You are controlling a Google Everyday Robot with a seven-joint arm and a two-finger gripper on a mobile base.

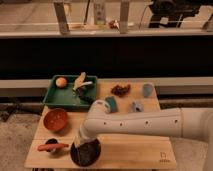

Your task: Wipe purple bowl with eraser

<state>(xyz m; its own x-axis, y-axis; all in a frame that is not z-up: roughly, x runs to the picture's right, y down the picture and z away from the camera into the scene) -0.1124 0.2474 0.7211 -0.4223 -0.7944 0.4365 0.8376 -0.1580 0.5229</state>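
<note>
The purple bowl (85, 154) is round, dark and glossy, and sits at the front edge of the wooden table (140, 152), left of centre. My white arm reaches in from the right and bends down over it. My gripper (83, 143) is inside or just above the bowl, partly covering it. No eraser shows; whatever the gripper holds is hidden.
An orange-brown bowl (55, 119) sits to the left. A small dark cup with a red-handled tool (52, 146) lies beside the purple bowl. A green tray (56, 96) holds an orange and a banana. A teal object (111, 104), a brown clump (120, 90) and a blue cup (147, 90) stand behind.
</note>
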